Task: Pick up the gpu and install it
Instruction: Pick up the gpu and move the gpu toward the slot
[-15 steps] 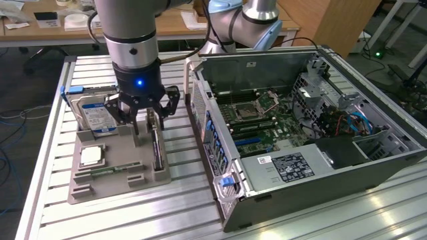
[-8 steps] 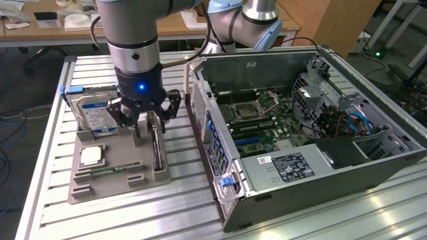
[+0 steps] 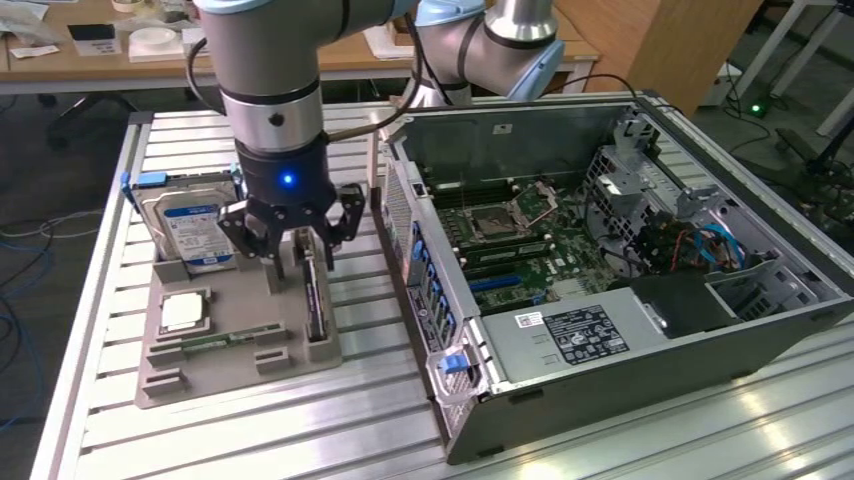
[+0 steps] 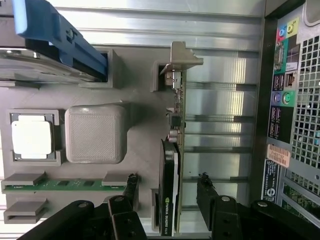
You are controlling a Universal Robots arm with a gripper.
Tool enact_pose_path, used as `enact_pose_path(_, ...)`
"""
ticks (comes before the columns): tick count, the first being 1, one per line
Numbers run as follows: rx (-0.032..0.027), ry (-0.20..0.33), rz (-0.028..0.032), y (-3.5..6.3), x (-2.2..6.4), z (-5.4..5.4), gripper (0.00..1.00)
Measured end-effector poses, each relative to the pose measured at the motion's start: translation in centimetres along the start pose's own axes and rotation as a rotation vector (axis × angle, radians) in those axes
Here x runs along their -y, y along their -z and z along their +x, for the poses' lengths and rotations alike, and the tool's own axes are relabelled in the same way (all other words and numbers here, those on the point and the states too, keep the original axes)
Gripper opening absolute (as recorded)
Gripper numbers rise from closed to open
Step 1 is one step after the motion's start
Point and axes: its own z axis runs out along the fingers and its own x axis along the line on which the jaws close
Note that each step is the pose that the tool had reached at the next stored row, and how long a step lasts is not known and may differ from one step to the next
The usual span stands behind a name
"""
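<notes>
On the worktop [image 3: 267, 440] I see the open computer case [image 3: 667, 370], with the grey parts holder [image 3: 200, 385] beside it. My claw [image 3: 304, 248] hangs wide open, holding nothing, fingers either side of the gpu [image 3: 316, 305] standing on edge in that holder.

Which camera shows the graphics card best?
The wrist view: the graphics card stands on edge in the gray holder, its metal bracket and black cooler plain, flanked by the open gripper. The exterior view gives just a thin dark strip under the gripper.
</notes>
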Motion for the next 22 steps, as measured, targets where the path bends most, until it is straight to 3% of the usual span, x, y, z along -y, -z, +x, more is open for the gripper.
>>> enact_pose_path(7,0.0002,0.000,0.0092,-1.08,-0.03,0.0,0.59)
enact_pose_path(12,0.0004,0.001,0.0231,-1.77,-0.08,0.0,0.59)
enact_pose_path(22,0.0004,0.001,0.0241,-2.97,-0.28,-0.2,0.59)
